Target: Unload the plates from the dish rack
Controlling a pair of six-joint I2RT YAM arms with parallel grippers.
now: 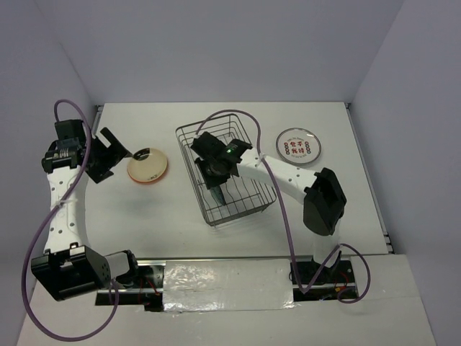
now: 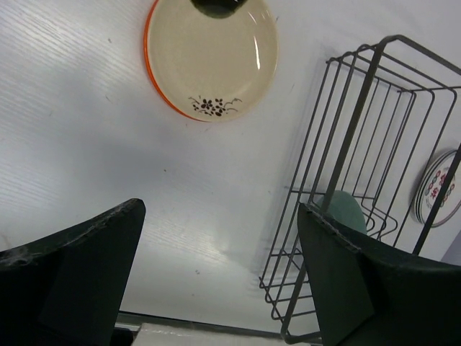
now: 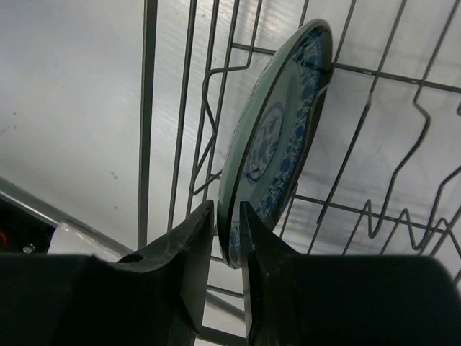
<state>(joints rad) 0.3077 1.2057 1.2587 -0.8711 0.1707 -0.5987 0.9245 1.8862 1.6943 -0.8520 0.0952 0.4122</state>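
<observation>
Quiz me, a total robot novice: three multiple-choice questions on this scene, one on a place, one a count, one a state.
1. Where is the red-character plate? A. On the table right of the dish rack. B. Inside it. C. In the left jaws.
2. Plates lying on the table? A. One. B. Two. C. Four.
3. The right jaws are: A. open. B. shut on a rack wire. C. shut on the teal plate's rim.
Answers: 1 A, it lies flat beside the rack; 2 B, that plus the orange-rimmed plate; 3 C, the wrist view shows them pinching it.
</observation>
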